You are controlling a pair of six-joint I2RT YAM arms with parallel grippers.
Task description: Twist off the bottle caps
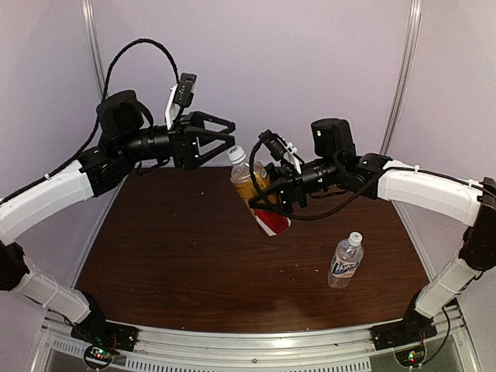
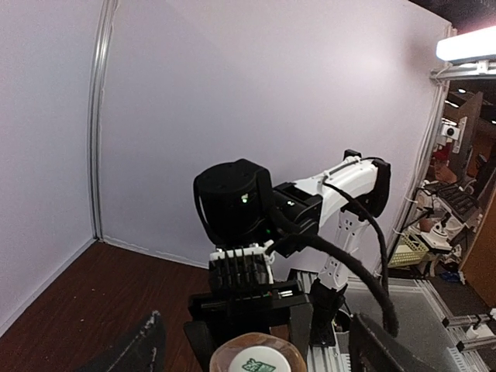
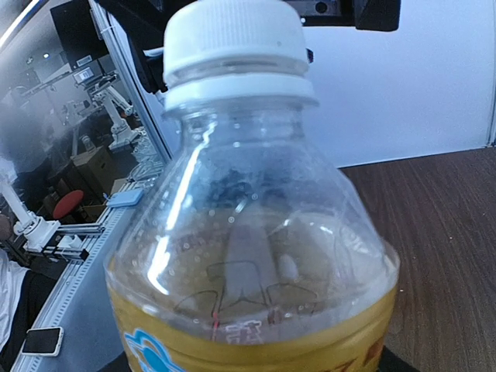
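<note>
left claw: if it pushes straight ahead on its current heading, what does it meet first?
Likely the white cap of the amber bottle held tilted by the right claw. The open left claw points at it, close ahead; exact depth unclear.

High rear view, wrist views sharing cap (image 3: 232,35)

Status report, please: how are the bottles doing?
Left gripper open near white cap. Right gripper gripping amber bottle, cap on. Clear bottle stands aside; nothing blocking.
</note>
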